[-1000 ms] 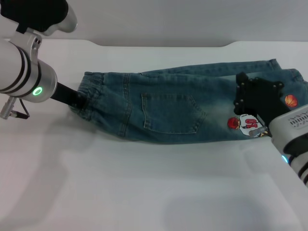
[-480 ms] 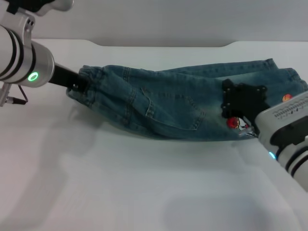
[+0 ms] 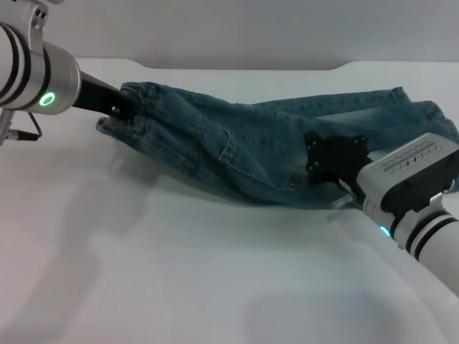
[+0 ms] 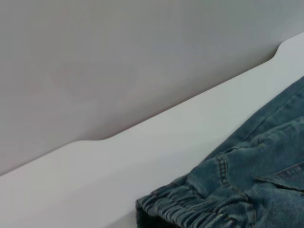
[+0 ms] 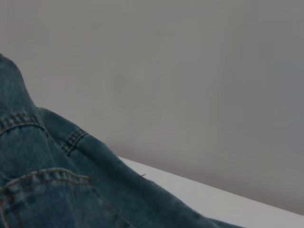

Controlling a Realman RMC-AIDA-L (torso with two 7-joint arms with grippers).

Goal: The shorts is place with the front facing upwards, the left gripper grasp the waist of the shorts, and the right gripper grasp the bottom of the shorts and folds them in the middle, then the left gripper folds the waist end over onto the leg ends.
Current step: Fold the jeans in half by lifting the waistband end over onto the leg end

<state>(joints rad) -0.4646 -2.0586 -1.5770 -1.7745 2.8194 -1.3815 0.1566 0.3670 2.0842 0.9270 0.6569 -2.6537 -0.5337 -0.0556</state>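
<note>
On the table (image 3: 179, 272), the left (image 3: 120, 107) pincer grips the shorts (image 3: 244, 154), the right is shut over them; fingertips hidden.

The left arm, a silver cylinder with black bands and a lit green ring, reaches in from the head view's upper left, its black left claw (image 3: 118, 106) clamped on the elastic waist of the blue denim shorts (image 3: 237, 154) and holding it raised. The right arm, silver with black bands and a blue light, enters from the lower right; its black right claw (image 3: 331, 159) is shut over the middle of the shorts.
</note>
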